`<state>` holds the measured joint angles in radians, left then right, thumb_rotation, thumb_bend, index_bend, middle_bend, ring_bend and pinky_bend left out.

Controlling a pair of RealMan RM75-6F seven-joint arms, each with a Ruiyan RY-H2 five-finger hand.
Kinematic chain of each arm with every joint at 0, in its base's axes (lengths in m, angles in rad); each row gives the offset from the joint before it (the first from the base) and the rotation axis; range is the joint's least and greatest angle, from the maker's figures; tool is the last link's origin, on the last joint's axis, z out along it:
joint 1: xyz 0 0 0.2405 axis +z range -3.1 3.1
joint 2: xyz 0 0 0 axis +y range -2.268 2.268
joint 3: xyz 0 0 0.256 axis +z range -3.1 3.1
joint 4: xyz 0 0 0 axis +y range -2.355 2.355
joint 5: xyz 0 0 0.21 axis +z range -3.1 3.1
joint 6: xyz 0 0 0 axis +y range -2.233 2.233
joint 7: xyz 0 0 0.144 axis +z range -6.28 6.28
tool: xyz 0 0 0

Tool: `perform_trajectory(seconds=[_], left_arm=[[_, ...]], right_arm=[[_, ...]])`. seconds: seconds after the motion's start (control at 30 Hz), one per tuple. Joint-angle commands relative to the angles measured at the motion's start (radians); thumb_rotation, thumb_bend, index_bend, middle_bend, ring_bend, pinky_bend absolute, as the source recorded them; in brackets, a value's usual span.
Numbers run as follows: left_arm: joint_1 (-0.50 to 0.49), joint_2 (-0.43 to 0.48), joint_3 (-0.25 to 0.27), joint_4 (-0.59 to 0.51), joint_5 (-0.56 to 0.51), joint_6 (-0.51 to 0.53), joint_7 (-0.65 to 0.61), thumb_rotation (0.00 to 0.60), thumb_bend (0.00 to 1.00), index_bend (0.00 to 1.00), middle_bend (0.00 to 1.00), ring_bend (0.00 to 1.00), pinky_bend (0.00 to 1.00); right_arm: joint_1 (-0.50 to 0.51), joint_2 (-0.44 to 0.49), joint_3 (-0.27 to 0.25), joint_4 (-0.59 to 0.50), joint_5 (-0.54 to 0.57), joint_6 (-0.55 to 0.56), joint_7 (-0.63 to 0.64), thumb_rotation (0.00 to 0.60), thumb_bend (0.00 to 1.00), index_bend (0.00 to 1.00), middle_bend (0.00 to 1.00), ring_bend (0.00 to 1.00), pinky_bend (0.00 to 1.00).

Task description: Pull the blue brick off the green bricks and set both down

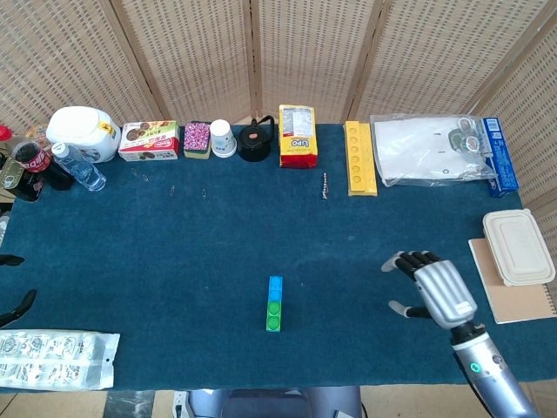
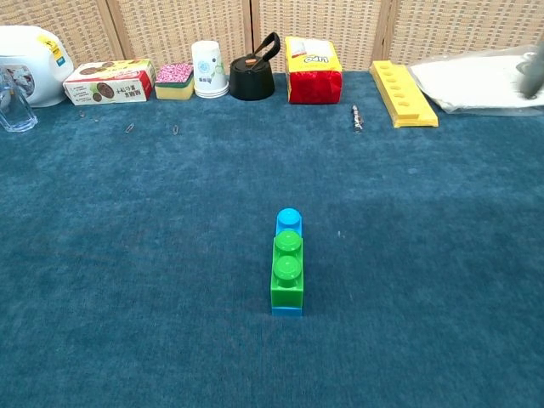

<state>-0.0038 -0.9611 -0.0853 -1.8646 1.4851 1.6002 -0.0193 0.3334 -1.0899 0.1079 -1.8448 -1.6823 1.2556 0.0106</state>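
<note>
While both hands hold nothing, the joined bricks sit at lower centre of the blue cloth (image 1: pixel 174 252).

At the left edge only dark fingertips of the left hand (image 1: pixel 12 283) show, spread apart; whether fully open I cannot tell. The blue brick (image 1: pixel 275 286) joins the green bricks (image 1: pixel 274 314), studs up. At lower right the right hand (image 1: pixel 433 290) hovers, fingers apart. A lidded white container (image 1: pixel 518 246) sits right; contents hidden.

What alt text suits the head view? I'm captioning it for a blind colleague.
A blue brick joined to green bricks lies untouched mid-table on a blue cloth, with the right hand open above the cloth to its right. The left hand barely shows at the left edge; boxes, bottles and a yellow tray line the far side.
</note>
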Motion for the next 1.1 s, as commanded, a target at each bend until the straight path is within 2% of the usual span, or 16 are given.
perform_trajectory(seconds=[0.03,0.27,0.6,0.87,1.1], left_arm=[[-0.004,0.010,0.000,-0.013,0.000,-0.007,0.013,0.561,0.31,0.38,0.43,0.34,0.36],[-0.021,0.035,-0.004,-0.046,-0.007,-0.032,0.057,0.563,0.31,0.38,0.43,0.34,0.36],[-0.050,0.077,-0.019,-0.076,-0.021,-0.068,0.084,0.561,0.31,0.38,0.43,0.34,0.36],[-0.059,0.095,-0.018,-0.082,-0.032,-0.085,0.088,0.561,0.31,0.38,0.43,0.34,0.36],[-0.063,0.094,-0.012,-0.069,-0.046,-0.101,0.074,0.565,0.31,0.38,0.43,0.34,0.36]], right_arm=[[0.112,-0.028,0.025,0.038,-0.093,-0.088,0.078,0.600,0.17,0.38,0.40,0.41,0.41],[0.266,-0.110,0.048,0.095,-0.190,-0.175,0.108,0.600,0.16,0.38,0.40,0.41,0.41],[0.438,-0.241,0.054,0.169,-0.293,-0.270,0.042,0.600,0.13,0.38,0.39,0.39,0.41],[0.546,-0.328,0.038,0.248,-0.345,-0.337,-0.026,0.600,0.12,0.38,0.38,0.37,0.41],[0.590,-0.361,0.026,0.292,-0.353,-0.374,-0.118,0.600,0.09,0.38,0.38,0.36,0.41]])
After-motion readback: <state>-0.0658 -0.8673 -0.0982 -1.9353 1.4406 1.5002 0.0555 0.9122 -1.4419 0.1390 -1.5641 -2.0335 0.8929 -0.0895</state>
